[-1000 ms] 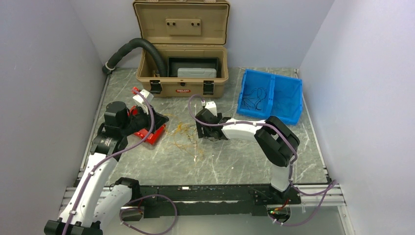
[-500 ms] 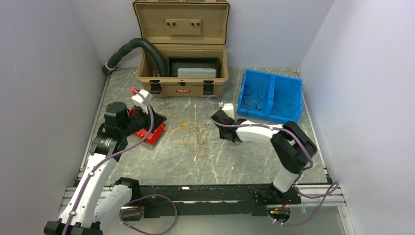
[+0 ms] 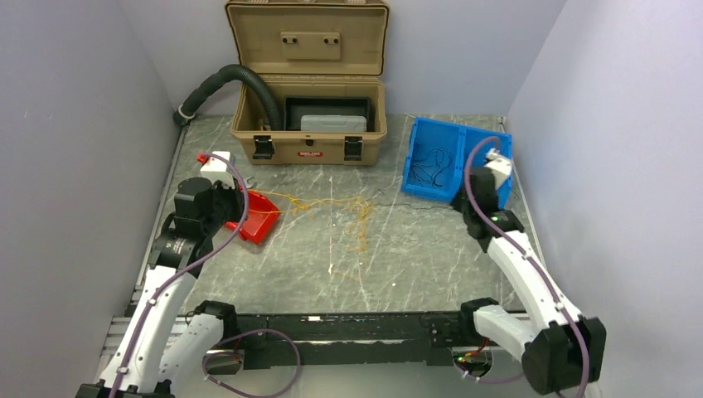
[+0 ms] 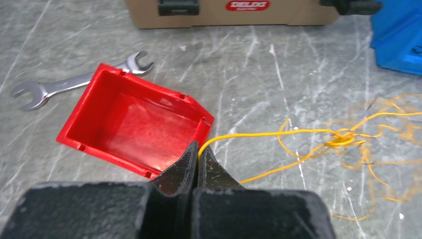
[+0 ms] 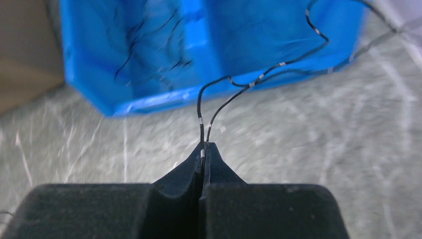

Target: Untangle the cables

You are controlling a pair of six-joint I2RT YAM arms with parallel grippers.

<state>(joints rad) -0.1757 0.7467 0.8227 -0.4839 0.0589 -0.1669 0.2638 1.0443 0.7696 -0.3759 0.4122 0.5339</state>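
Note:
A tangle of thin yellow cable point(image 3: 358, 217) lies loose in the middle of the table, with one strand point(image 4: 268, 133) stretched from a knot point(image 4: 343, 139) to my left gripper point(image 4: 199, 149). That gripper point(image 3: 242, 206) is shut on the strand, well above the red bin. My right gripper point(image 5: 204, 147) is shut on a thin black cable point(image 5: 259, 79) that loops up over the blue bin's point(image 5: 209, 50) front wall. In the top view it point(image 3: 466, 209) hangs by the middle of the bin's front wall.
An open tan case point(image 3: 311, 124) stands at the back, with a black ribbed hose point(image 3: 232, 79) running into it. A steel wrench point(image 4: 74, 84) lies behind the red bin. More black cables point(image 3: 431, 162) lie in the blue bin's point(image 3: 485, 166) left half.
My right gripper shut on the black cable and swung from the table's middle to the blue bin. My left gripper drew back to the left, pulling the yellow strand taut.

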